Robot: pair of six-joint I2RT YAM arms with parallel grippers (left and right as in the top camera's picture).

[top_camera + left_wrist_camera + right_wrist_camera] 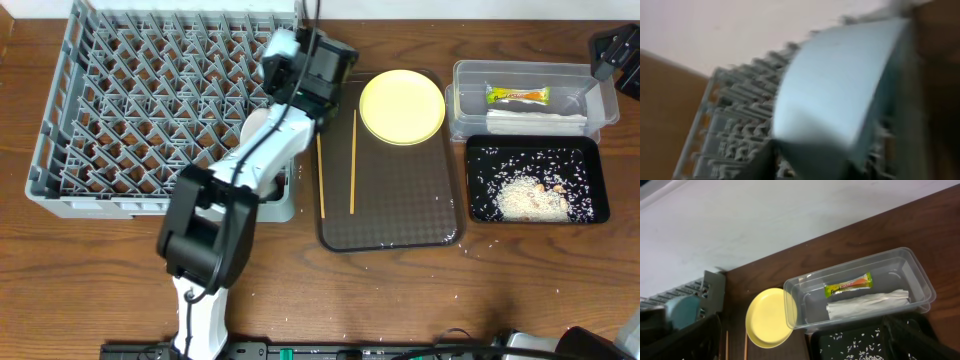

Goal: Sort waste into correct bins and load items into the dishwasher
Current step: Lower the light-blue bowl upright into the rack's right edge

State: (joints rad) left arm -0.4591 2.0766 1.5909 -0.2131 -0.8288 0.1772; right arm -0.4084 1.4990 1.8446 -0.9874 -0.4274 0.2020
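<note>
My left gripper [298,72] is over the right edge of the grey dish rack [130,110]. It is shut on the light-blue bowl [840,85], which fills the blurred left wrist view above the rack's pegs [735,125]; the bowl also shows in the right wrist view [682,311]. The yellow plate [401,106] and two chopsticks [352,160] lie on the brown tray [400,215]. The clear tub [600,105] holds the green-and-yellow wrapper [517,95] and white paper [535,121]. Rice [530,195] lies in the black tray [478,205]. My right gripper [800,347] is open and empty above the tub.
A pale round dish [255,125] sits in the rack, partly hidden under my left arm. The right arm [615,55] is at the far right edge of the table. A few rice grains lie on the wood by the brown tray's front edge.
</note>
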